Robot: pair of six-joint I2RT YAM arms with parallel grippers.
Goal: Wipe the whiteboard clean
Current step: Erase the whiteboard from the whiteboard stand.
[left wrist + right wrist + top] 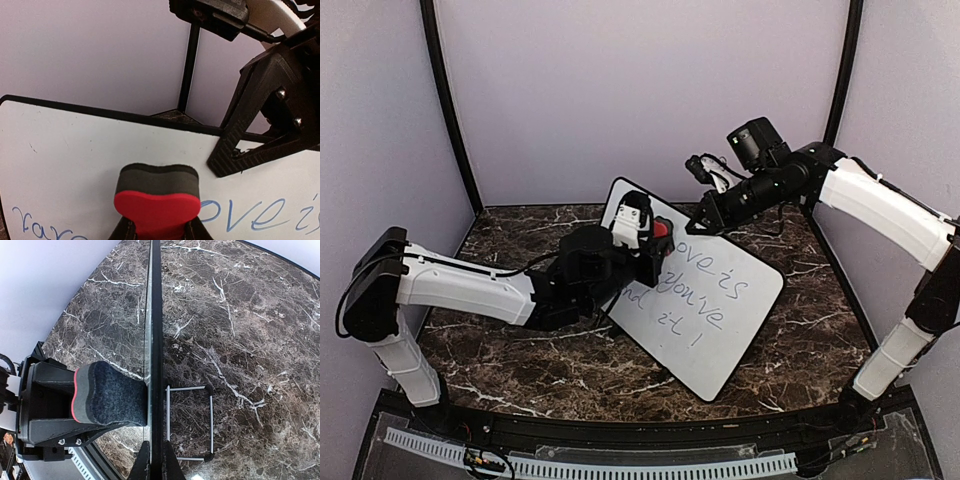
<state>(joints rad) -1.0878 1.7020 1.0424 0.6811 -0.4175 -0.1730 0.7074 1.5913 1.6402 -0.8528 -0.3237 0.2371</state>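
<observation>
Board: your whiteboard (720,310) stands tilted on the table (800,350), near the middle, with blue writing (260,217) across its face.
Right claw: the right gripper (705,222) is pinched onto the board's top rim (156,315), one finger on each side.
Left claw: the left gripper (658,240) is clamped on the eraser (157,207), whose felt sits against the board's face just above the writing.
Stiffness: judge it rigid. It looks thin and flat, with no sag under the pinch.
Weight: likely light, so a firm wipe could push it back or swing it about the pinch.
Surface: glossy and probably slick. Take the black rim, not the white face.
Support: a wire stand (190,422) sits behind the board. You cannot tell from here whether it bears any load.
Hold: grip the rim close above where you wipe, and press only as hard as that one pinch can resist.
Risk: strokes far from the pinch could twist the board out of the fingers.
</observation>
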